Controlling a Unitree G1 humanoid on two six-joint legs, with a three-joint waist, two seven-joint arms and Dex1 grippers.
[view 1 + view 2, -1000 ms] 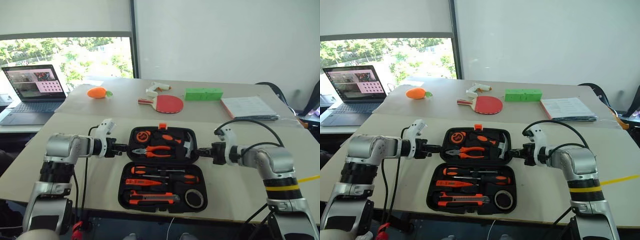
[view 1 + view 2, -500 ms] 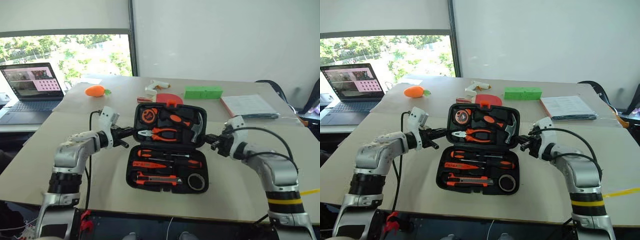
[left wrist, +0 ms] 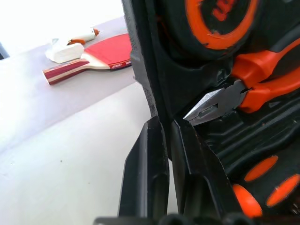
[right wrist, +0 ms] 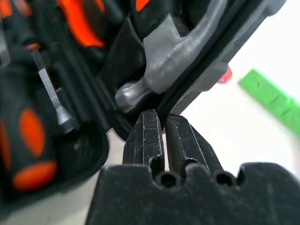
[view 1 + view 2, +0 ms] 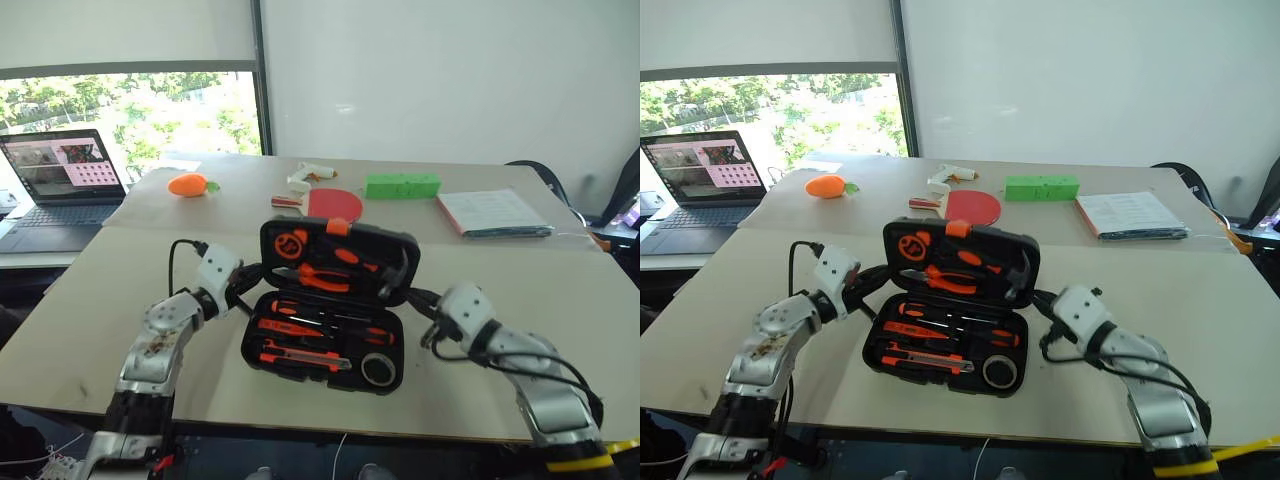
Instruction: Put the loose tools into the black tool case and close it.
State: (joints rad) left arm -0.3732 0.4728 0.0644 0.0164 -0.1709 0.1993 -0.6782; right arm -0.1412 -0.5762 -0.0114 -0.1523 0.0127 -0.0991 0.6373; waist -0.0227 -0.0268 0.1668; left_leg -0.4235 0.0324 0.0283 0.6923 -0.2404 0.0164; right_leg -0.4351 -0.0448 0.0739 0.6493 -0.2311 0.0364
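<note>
The black tool case (image 5: 262, 345) lies on the table in front of me with its lid (image 5: 340, 235) raised about halfway over the base. In the base's recesses lie two black-and-orange screwdrivers (image 5: 325, 312), a slim red-orange one (image 5: 280, 325), the utility knife (image 5: 305, 355) and the tape roll (image 5: 378, 369). Pliers (image 5: 315, 277), a hammer (image 5: 392, 270) and a tape measure (image 5: 290, 243) sit in the lid. My left gripper (image 5: 252, 275) is shut on the lid's left edge (image 3: 140, 70). At the lid's right edge (image 4: 220, 61) my right gripper (image 5: 412, 297) is shut on the rim.
A laptop (image 5: 60, 180) stands open at the far left. Behind the case lie an orange toy (image 5: 190, 184), a red paddle (image 5: 335, 203), a white object (image 5: 308, 176), a green block (image 5: 401, 185) and a stack of papers (image 5: 495, 213).
The lid has swung up from lying flat to half raised over the base. Both grippers rose and drew back with it, their wrists rolling.
</note>
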